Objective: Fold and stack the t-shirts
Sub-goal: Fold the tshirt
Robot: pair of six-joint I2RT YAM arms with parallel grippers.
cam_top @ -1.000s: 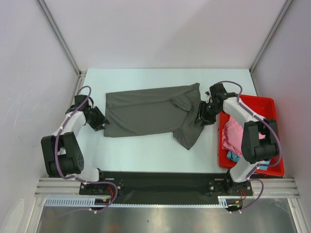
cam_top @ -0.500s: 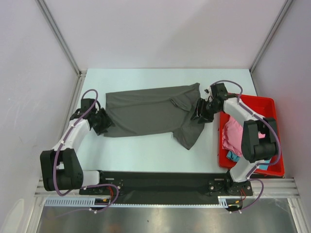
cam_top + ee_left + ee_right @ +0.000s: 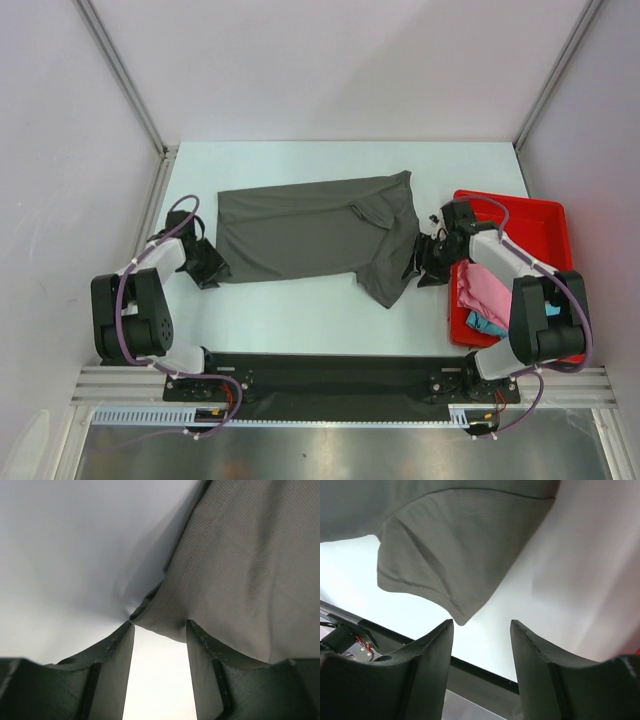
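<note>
Top external: grey t-shirt (image 3: 310, 235) lengthwise left-right

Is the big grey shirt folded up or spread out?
Partly folded. The grey shirt lies mostly flat across the table, its far long side folded over onto the body, with that sleeve on top.

Charcoal-grey t-shirt (image 3: 300, 230) at the centre of the top view: plain, no print, with a fine knit weave and a stitched hem of the same grey seen close. Pink t-shirt (image 3: 485, 285) and turquoise-blue t-shirt (image 3: 483, 323) at the right: both plain. Bright red on the tray (image 3: 520, 203). Pale, faintly bluish white on the counter (image 3: 300, 310). White shells and black joints on the left arm (image 3: 150, 258) and right arm (image 3: 500, 245), with purple cables (image 3: 118, 300). Dark grey on the left fingers (image 3: 110, 675) and right fingers (image 3: 540, 675). Black on the base plate (image 3: 330, 375) along the lower edge.
</note>
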